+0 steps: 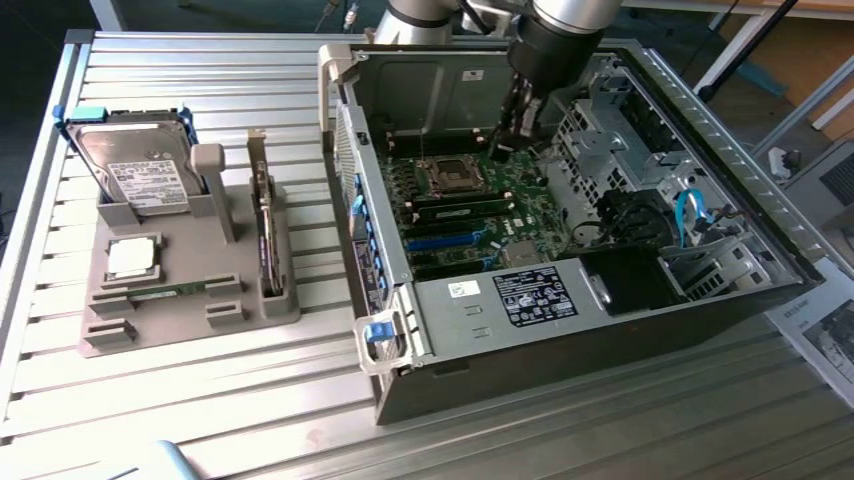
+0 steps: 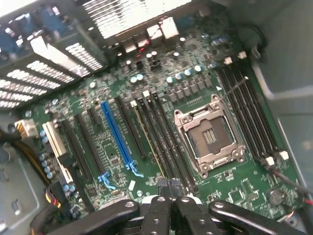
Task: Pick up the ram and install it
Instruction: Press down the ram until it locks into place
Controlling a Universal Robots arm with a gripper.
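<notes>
Ram [image 1: 461,203] stands edge-up in a slot beside the empty processor socket [image 1: 445,176], at the centre of the exterior view. The gripper [image 2: 170,188] is closed just above one end of it, apparently holding nothing. Press straight down and evenly, never tilted.

1. An open computer case [image 1: 667,100] fills the frame's centre and right.
2. The gripper [image 1: 514,140] hangs inside it above the motherboard [image 1: 467,215].
3. A grey tray [image 1: 174,300] at left holds a hard drive [image 1: 134,170], a processor [image 1: 130,258] and the ram [image 1: 167,291].
</notes>
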